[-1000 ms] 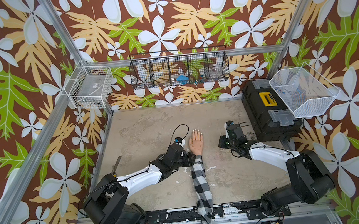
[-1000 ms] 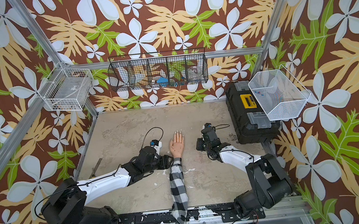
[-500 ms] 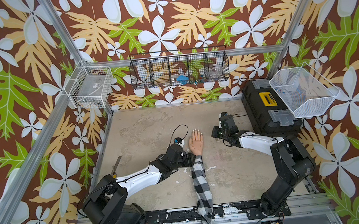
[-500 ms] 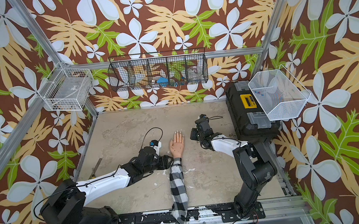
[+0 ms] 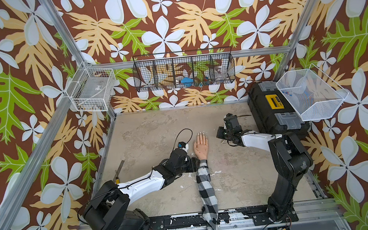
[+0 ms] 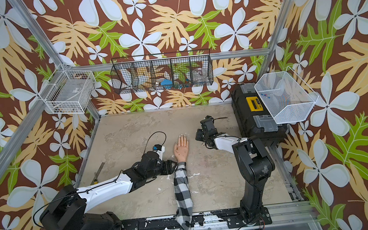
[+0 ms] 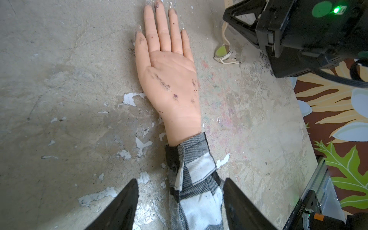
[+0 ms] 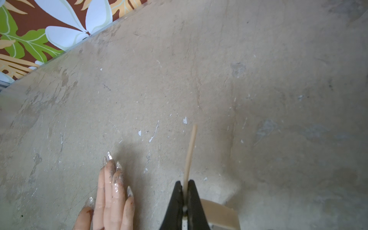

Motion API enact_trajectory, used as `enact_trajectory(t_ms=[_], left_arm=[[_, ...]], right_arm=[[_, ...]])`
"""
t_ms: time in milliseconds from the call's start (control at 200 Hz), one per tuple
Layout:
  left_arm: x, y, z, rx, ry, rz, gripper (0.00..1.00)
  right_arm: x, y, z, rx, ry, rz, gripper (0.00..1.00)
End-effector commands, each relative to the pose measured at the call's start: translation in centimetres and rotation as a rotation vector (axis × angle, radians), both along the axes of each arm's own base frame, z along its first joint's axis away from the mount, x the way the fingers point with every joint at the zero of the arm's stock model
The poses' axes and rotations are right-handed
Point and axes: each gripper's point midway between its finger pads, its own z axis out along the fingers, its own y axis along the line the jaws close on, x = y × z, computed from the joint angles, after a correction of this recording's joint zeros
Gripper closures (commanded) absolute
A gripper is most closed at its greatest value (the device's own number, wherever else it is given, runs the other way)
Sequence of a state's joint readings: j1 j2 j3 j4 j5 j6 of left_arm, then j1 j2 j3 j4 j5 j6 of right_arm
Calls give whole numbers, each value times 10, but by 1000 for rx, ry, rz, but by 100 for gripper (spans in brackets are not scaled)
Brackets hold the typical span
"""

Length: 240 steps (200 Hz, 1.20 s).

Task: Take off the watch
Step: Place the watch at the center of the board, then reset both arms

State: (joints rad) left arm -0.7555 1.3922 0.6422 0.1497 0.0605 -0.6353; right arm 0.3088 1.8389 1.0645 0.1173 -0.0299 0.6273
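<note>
Right jaws moved farther back, clamping watch (image 7: 223,52); left jaws open astride sleeve (image 7: 199,169)

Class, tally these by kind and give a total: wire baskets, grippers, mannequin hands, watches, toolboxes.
Wire baskets: 3 (white grid basket, black basket, white mesh basket)
Grippers: 2 (left gripper, right gripper)
Mannequin hand: 1
Watch: 1
Toolbox: 1
Total: 8
</note>
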Motion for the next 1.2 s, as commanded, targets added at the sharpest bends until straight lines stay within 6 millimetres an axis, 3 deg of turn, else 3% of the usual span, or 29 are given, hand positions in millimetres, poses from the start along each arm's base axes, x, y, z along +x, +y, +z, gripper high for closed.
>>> enact_trajectory(t_ms=[0, 320, 475, 631, 746, 871, 1196], left_arm=[[2, -1, 3, -4, -10, 3, 31], [2, -1, 4, -5, -10, 3, 31], [2, 0, 6, -2, -13, 5, 31], [2, 0, 5, 0, -13, 5, 31], [2, 0, 4, 2, -11, 5, 31], [4, 0, 7, 3, -22, 10, 31], [9, -1, 13, 4, -37, 18, 31]], right_arm=[[9, -7, 4, 16, -25, -10, 95], [37, -32, -5, 85, -17, -46, 90], [44, -27, 4, 109, -41, -27, 53], [46, -32, 30, 128, -106, -31, 38], [41, -42, 41, 156, -117, -58, 37], [28, -38, 42, 177, -101, -25, 36], [-20, -35, 1, 225, -20, -5, 37]])
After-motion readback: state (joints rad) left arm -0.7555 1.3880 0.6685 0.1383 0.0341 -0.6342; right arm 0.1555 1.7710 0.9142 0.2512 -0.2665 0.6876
